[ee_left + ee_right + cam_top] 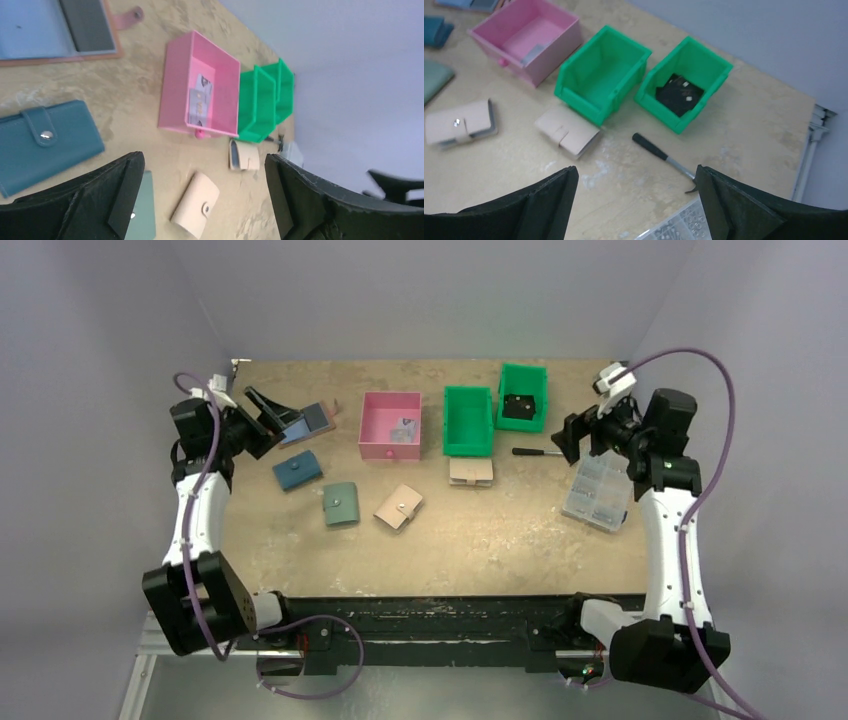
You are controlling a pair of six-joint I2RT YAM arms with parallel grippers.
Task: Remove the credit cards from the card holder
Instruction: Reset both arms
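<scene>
**Bench lot, as found**

1. Holder point(308, 421): terracotta, blue-lined, lying open and flat near the far-left corner of the bench point(480, 540). Snap tab turned out. A dark grey panel shows on one leaf; cannot tell whether it is a pocket or a further card.
2. Pale card point(404, 427): marked face up, inside the pink box point(390, 452), by the far edge, left of middle. Well apart from the holder.
3. Black card point(519, 406): on the floor of the green bin point(523, 375) that stands further right of two at the far edge.
4. Left claw point(265, 410): wide, holding nothing, raised just beside the holder on its near-left side.
5. Right claw point(570, 435): wide, holding nothing, raised near the right edge, beside the bin with the black card.
6. Other stock, untouched by either claw: teal wallet point(298, 471), sage wallet point(340, 502), two beige wallets point(399, 506).

**Step in hand (judged):** both listed cards lie outside the holder, so the removal looks done or nearly so.

**Next move (judged):** check the dark panel. If it is a card, the left claw is the nearer one and would have to pinch its free edge and slide it out flat without dragging the holder along. If not, both arms need only draw clear.
</scene>
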